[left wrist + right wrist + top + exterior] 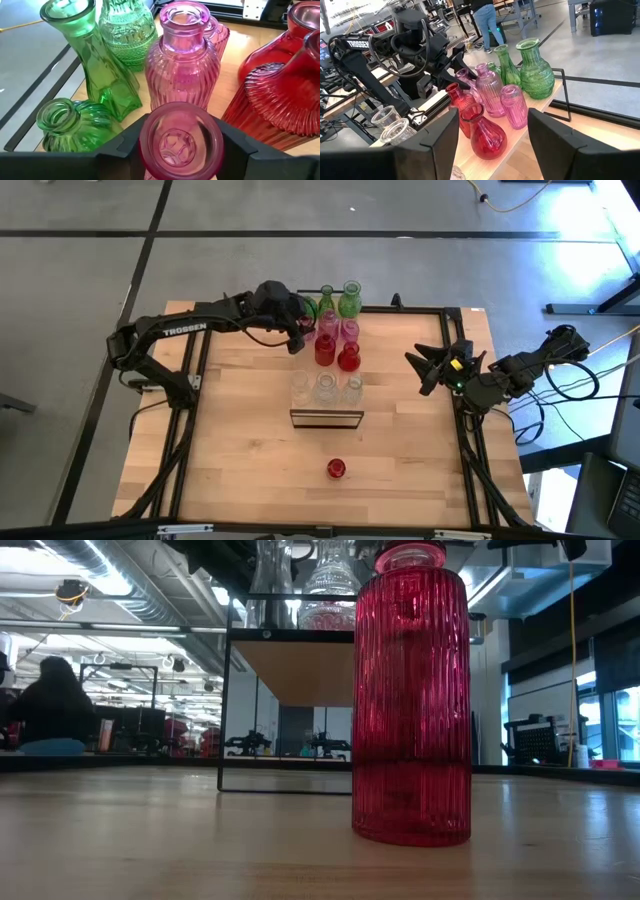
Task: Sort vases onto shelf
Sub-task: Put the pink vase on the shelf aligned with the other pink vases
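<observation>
1. the left tool (303,330) is at the far end of the worktop (240,460), in among the coloured vases. in the left wrist view its dark fingers (112,150) sit either side of a pink vase (181,142), of which only the open mouth shows. i cannot tell whether the pads press the glass or just flank it.
2. from above, that arm covers the left edge of the cluster, so the green vase (309,308) beside it is half hidden.
3. the shelf (326,418) shows from above only as a thin dark frame mid-worktop. three clear vases (326,387) stand in a row along its far side; whether they are on its top or behind it i cannot tell.
4. in the low view the shelf (290,665) is a dark frame with a pale wood underside, and the glass on top is cut off at the upper edge.
5. one red vase (336,469) stands alone near the front edge, well apart from the rest. in the low view it fills the middle and blocks the shelf's right half.
6. the right tool (432,365) hangs near the right rail with its fingers apart and nothing between them.
7. two red vases (472,122) nearest the right wrist view overlap each other, with pink and green ones behind.
8. a seated person (50,705) is a dark shape in the room behind.
</observation>
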